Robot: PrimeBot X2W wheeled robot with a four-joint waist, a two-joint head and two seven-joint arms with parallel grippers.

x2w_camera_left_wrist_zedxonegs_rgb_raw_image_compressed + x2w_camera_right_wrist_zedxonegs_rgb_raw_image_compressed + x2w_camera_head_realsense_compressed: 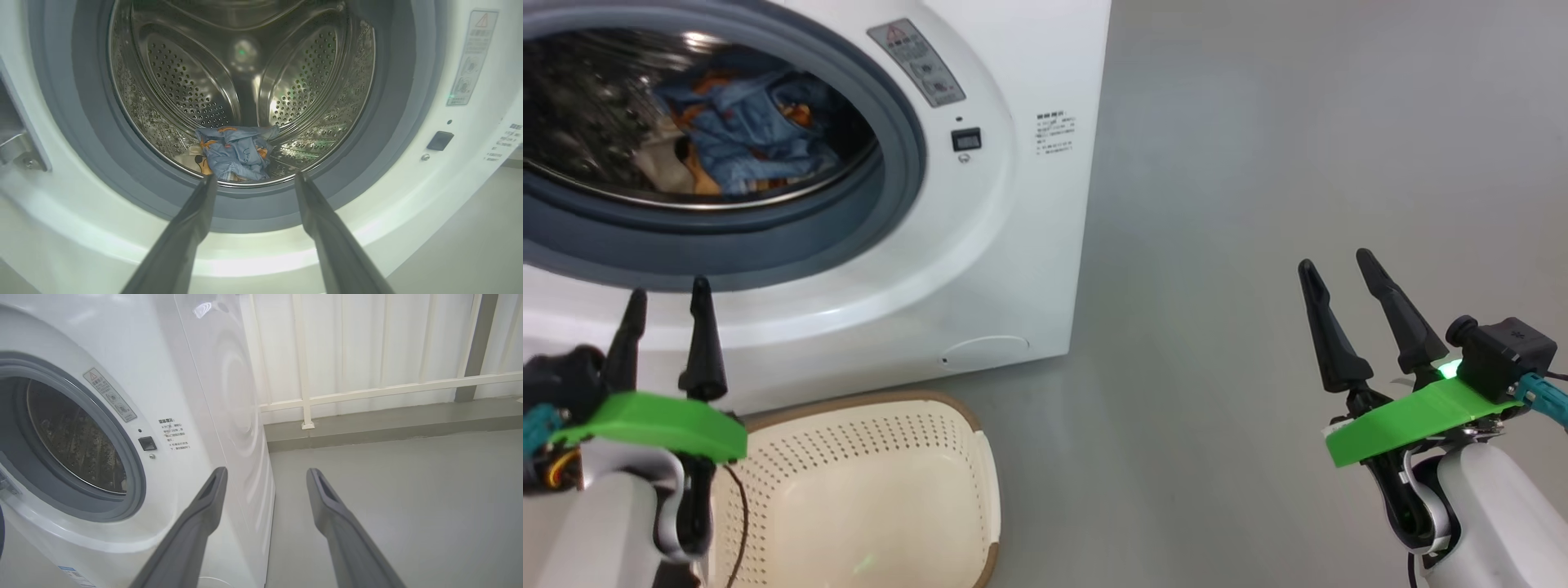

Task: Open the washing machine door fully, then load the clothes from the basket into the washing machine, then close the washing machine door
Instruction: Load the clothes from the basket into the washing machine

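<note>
Leftmost, the left wrist view caught a metal hinge [16, 147] beside the opening, a part that the head view cut off. Beyond that hinge I could not tell where the washing machine door stood. The left gripper [666, 290] hung with its two dark fingers spread wide and nothing between them. Its tips were outside the opening, before the white front just under the grey gasket [768, 245].

One crumpled bundle of clothes [235, 153] lay low in the steel drum [179, 85], close behind its front lip. The left wrist view looked straight in and framed it just past the fingertips. The right wrist view looked in at a slant and reached the drum's perforated side wall.

One basket [890, 441] sat on the floor just beside the foot of the one washing machine [1013, 245], its smooth bottom bare. The left arm's green mount overlapped its left rim in the head view.

Right of the machine's vertical edge, grey floor [1258, 163] lay open. The right gripper [1335, 261] hovered over it, well apart from the machine, its two fingers equally wide and holding nothing. The right wrist view added the machine's side panel and a white railing [367, 390] behind.
</note>
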